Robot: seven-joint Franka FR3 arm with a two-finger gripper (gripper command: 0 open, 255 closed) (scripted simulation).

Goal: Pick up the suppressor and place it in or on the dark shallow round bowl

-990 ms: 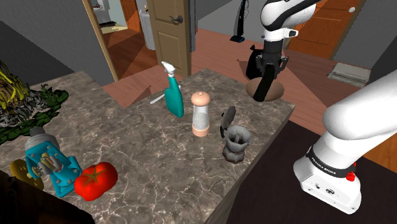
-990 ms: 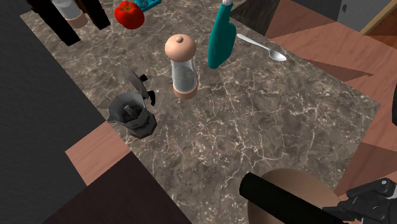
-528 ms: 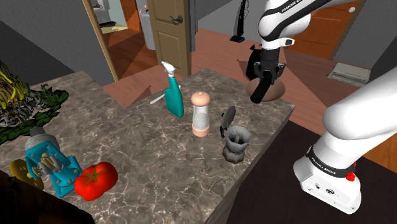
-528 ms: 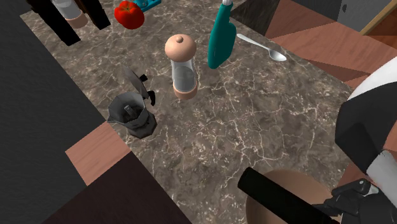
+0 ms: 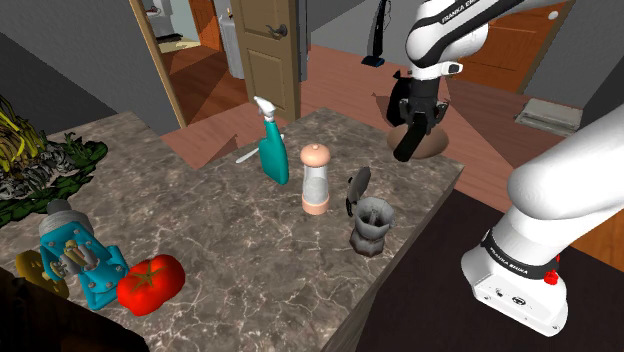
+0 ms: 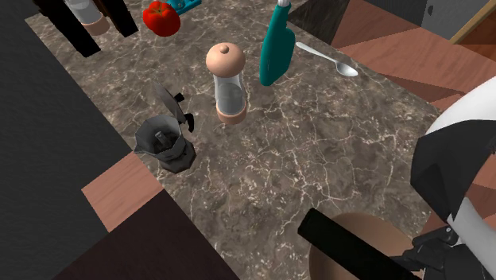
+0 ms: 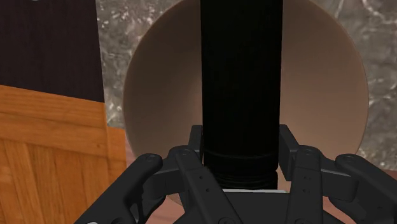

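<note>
The black suppressor (image 7: 242, 83) is hanging slightly tilted over the tan round bowl (image 7: 159, 95), which is sitting at the corner of the marble counter (image 5: 240, 235). The gripper (image 7: 240, 143) is pinching the suppressor's upper end from both sides. A grey pot (image 5: 370, 222), a grinder (image 5: 316, 180) and a teal spray bottle (image 5: 272, 150) are standing well apart from the bowl, none blocking it. The suppressor is covering the bowl's middle; whether its tip is touching, I cannot tell. The arm is reaching over the counter, hand pointing down.
</note>
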